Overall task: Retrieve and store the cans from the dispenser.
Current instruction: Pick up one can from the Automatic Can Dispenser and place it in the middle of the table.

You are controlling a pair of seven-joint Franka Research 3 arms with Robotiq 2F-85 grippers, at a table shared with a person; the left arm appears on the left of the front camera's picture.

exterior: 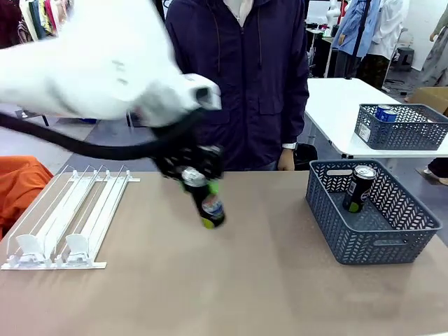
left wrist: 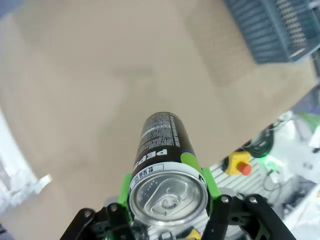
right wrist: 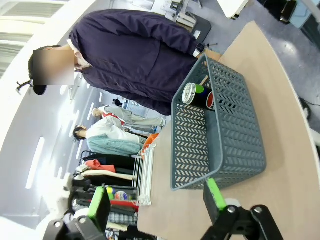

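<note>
Dispenser (exterior: 63,217) sat empty of cans, well off to the left of the left gripper (exterior: 190,173). That gripper was clenched on a black Pepsi can (exterior: 204,199), pads at its silver top, body hanging tilted above the table (exterior: 231,287); probably gripped high so the can could be set on the table upright. Bare tabletop lay between gripper and basket rim. One can (exterior: 359,187) leaned inside already. Right gripper (right wrist: 159,197) was open, basket just ahead.
</note>
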